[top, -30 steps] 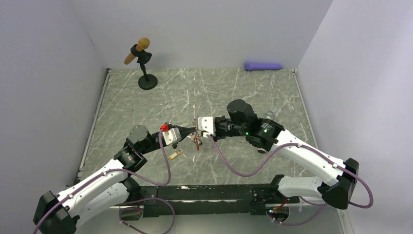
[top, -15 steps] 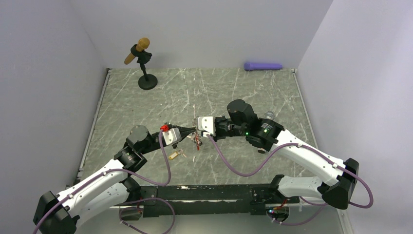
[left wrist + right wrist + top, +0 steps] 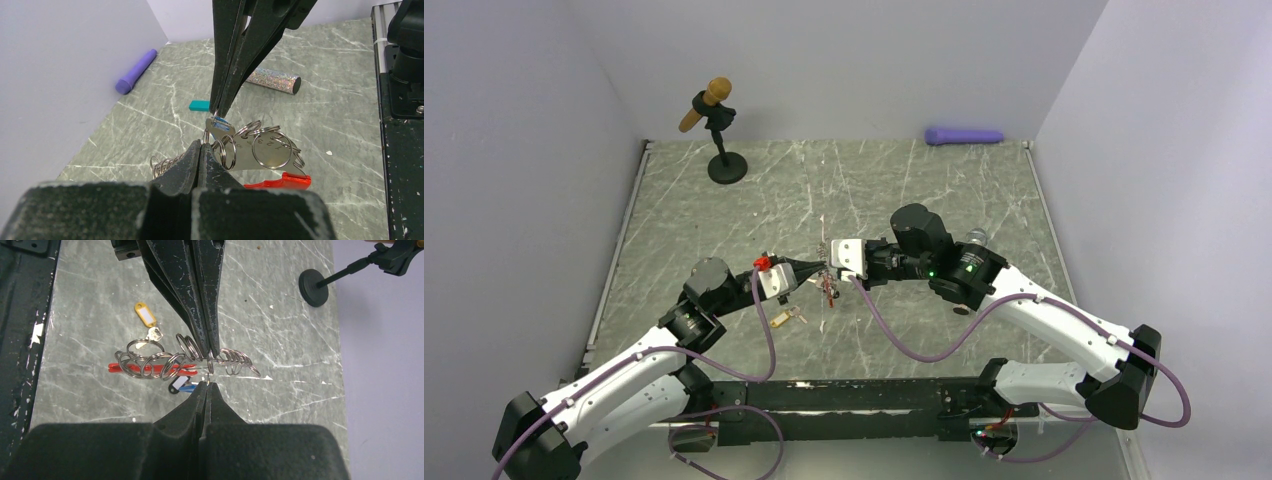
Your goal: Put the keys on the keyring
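Both grippers meet tip to tip above the middle of the table. My left gripper [image 3: 202,146] is shut on a silver ring of the keyring [image 3: 267,150], a bunch of metal rings with a red clip [image 3: 278,181] hanging below. My right gripper [image 3: 206,385] is shut on the thin metal of a blue-tagged key [image 3: 220,126] right at that ring. A black tag [image 3: 176,383] hangs beside the blue one [image 3: 189,388]. A yellow-tagged key [image 3: 145,315] lies on the table under the left gripper [image 3: 819,270]. The right gripper [image 3: 827,268] does not touch it.
A microphone on a black stand [image 3: 716,128] stands at the back left. A purple cylinder [image 3: 964,135] lies against the back wall. A glittery silver cylinder [image 3: 273,80] and a small teal block [image 3: 199,105] lie on the marble table beyond the grippers. Walls close in left, back and right.
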